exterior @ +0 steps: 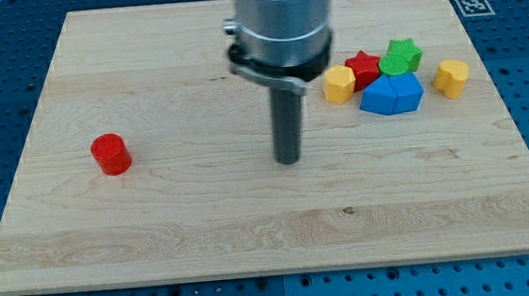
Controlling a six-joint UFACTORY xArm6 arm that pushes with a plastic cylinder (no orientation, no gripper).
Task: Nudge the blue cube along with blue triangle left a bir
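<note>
Two blue blocks lie pressed together at the view's right: the blue triangle (380, 97) on the left and the blue cube (406, 91) on the right, their shapes hard to tell apart. My tip (288, 159) rests on the board to their left, about a hundred pixels away and slightly lower in the view, touching no block. The rod hangs from the grey arm housing (282, 14) at the view's top.
A yellow block (339, 83), a red star (363, 68) and a green star (400, 57) crowd just above the blue pair. Another yellow block (451, 77) sits to their right. A red cylinder (111, 153) stands alone at the view's left. The wooden board (204, 219) lies on a blue table.
</note>
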